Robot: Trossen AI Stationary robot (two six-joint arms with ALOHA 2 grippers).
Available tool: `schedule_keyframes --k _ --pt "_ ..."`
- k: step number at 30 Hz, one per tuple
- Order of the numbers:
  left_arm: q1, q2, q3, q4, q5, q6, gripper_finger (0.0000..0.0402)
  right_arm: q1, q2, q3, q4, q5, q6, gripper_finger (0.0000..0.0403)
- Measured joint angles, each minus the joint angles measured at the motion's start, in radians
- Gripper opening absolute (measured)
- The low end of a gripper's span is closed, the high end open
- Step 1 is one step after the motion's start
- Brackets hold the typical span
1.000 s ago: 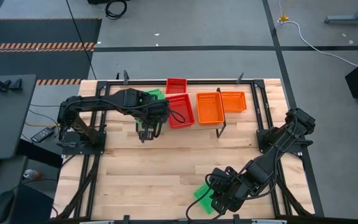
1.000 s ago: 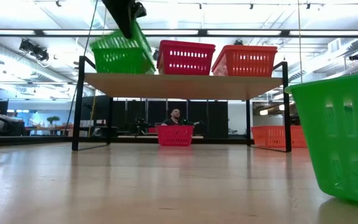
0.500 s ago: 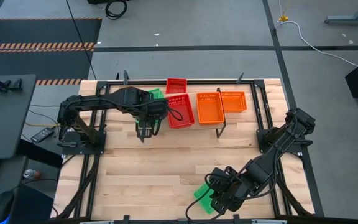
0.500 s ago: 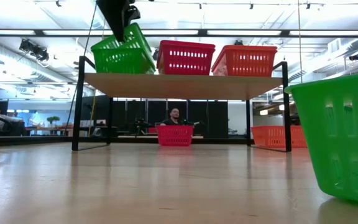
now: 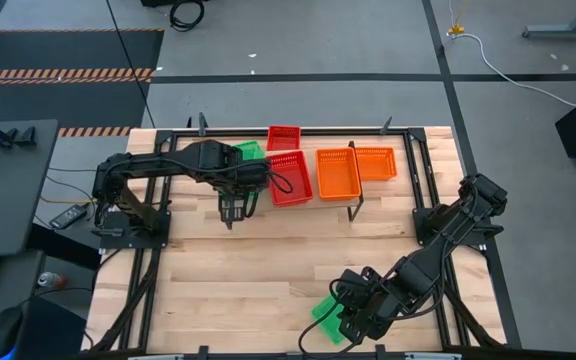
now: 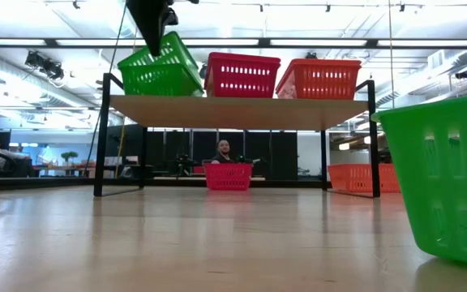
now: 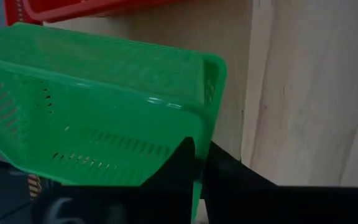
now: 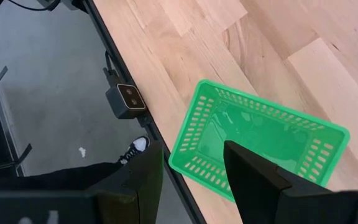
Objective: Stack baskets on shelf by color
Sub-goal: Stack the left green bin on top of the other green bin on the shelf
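Note:
On the shelf [image 6: 242, 109] stand a green basket [image 6: 159, 71] at the left end, a red basket [image 6: 243, 75] in the middle and an orange basket [image 6: 321, 79] at the right. My left gripper [image 6: 156, 32] comes down from above and is shut on the green basket [image 7: 98, 106], which sits tilted. Another green basket [image 8: 253, 149] rests on its bottom near the table's front edge [image 5: 330, 315]. My right gripper [image 8: 191, 149] hangs open above it, clear of it. My left gripper pinches the green basket's side wall at the rim [image 7: 199, 134], near a corner, with one finger inside the basket and one outside. The fingers point steeply down. The basket is tilted, that side raised, with its lower edge [image 6: 156, 92] on the shelf.
Behind the shelf a red basket [image 5: 283, 137] and an orange basket [image 5: 376, 163] lie on the table. Black shelf legs [image 6: 100, 138] stand at the ends. Open wood lies between shelf and front edge. A person [image 6: 224, 150] sits beyond the table; a shoe [image 8: 138, 146] shows below its edge.
My left gripper has rolled and tipped a little above the shelf's left end, staying in place. The green basket in it now stands slightly more tilted, its held side a bit higher.

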Motion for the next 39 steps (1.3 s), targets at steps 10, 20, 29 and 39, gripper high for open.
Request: schedule_keyframes --k 10,20,29,39 --pt "-0.055 0.000 0.015 -0.051 -0.084 -0.052 0.0013 0.000 0.000 0.000 -0.005 0.000 -0.018 0.0174" --pt "-0.061 0.004 0.069 -0.049 -0.099 -0.050 0.0012 0.000 0.000 0.000 -0.008 0.000 -0.053 0.0174" --pt "-0.003 0.079 0.070 -0.046 -0.032 -0.049 0.0025 0.006 0.000 0.000 -0.013 -0.011 -0.051 0.0174" --pt "0.011 0.092 0.069 -0.046 0.005 -0.080 0.0044 0.016 0.000 0.000 -0.024 -0.018 -0.034 0.0174"
